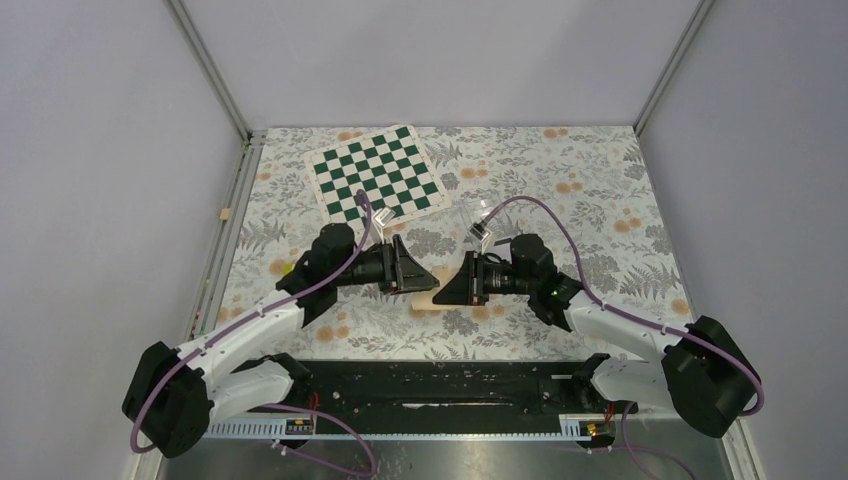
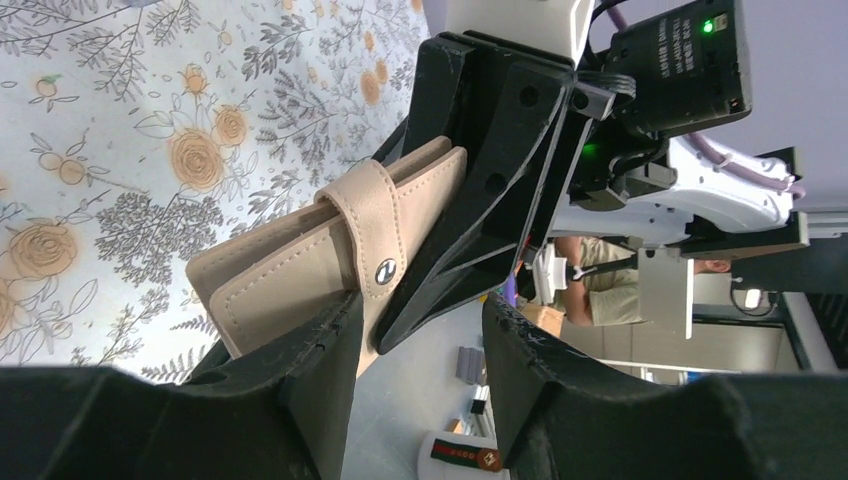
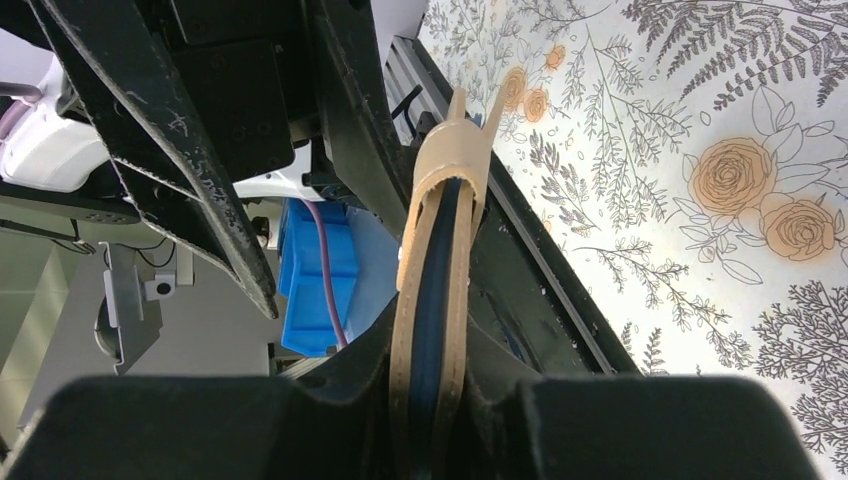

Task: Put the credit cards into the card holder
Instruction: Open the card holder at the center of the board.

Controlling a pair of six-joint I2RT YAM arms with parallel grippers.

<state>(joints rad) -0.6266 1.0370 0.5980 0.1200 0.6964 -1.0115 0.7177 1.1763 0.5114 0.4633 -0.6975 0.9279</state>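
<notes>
The tan card holder (image 1: 425, 299) is folded shut and lifted on edge between the two grippers at the table's near middle. My right gripper (image 1: 447, 290) is shut on it; the right wrist view shows its edge (image 3: 435, 290) clamped in my right gripper (image 3: 432, 350), with dark blue inside. In the left wrist view the card holder (image 2: 300, 270) shows its snap strap, held by the right fingers (image 2: 490, 170). My left gripper (image 2: 420, 310) is open, one finger against the holder's face, the other apart. It also shows in the top view (image 1: 425, 277). No credit cards show.
A green-and-white chessboard mat (image 1: 378, 175) lies at the back. A clear plastic box (image 1: 470, 222) stands just behind the grippers. A small wooden block (image 1: 226, 213) sits at the left edge. A black rail (image 1: 450, 385) runs along the near edge.
</notes>
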